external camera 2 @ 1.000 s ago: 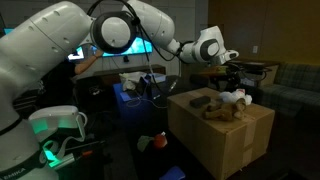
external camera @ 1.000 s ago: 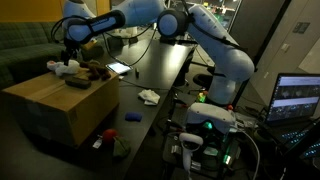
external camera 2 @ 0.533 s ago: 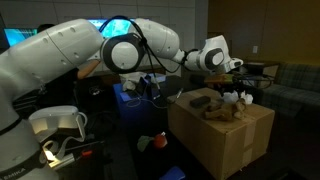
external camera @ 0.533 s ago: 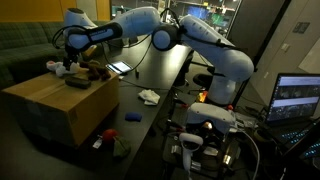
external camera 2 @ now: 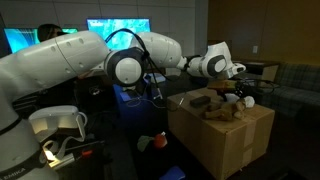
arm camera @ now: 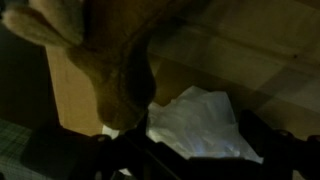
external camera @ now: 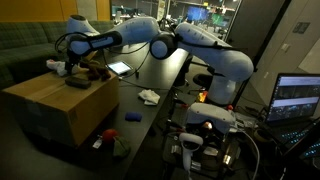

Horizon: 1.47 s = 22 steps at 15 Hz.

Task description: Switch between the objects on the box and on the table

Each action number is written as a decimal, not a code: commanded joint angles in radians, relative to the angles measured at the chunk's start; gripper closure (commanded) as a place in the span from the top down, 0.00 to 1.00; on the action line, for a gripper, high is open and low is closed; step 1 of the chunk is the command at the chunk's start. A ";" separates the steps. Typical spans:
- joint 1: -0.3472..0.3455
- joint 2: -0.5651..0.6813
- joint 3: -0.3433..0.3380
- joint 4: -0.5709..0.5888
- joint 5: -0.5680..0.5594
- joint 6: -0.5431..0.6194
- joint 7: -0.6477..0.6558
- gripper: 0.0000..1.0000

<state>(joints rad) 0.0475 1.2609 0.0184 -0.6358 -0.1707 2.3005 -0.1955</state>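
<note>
With jaws apart, the gripper hangs just above the white soft cloth, lower centre of the wrist view, on the cardboard box beside a brown plush item; judged light, limp and non-fragile, the cloth should be pinched at a raised central fold.

cloth on box, block on table
</note>
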 commanded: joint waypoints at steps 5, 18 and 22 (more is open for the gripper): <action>0.002 0.040 0.002 0.104 0.003 -0.024 -0.014 0.29; -0.004 -0.104 0.030 0.049 0.018 -0.141 -0.023 0.01; -0.027 -0.208 0.027 0.006 0.019 -0.303 -0.027 0.01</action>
<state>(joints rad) 0.0462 1.1515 0.0304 -0.5685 -0.1709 2.1116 -0.1961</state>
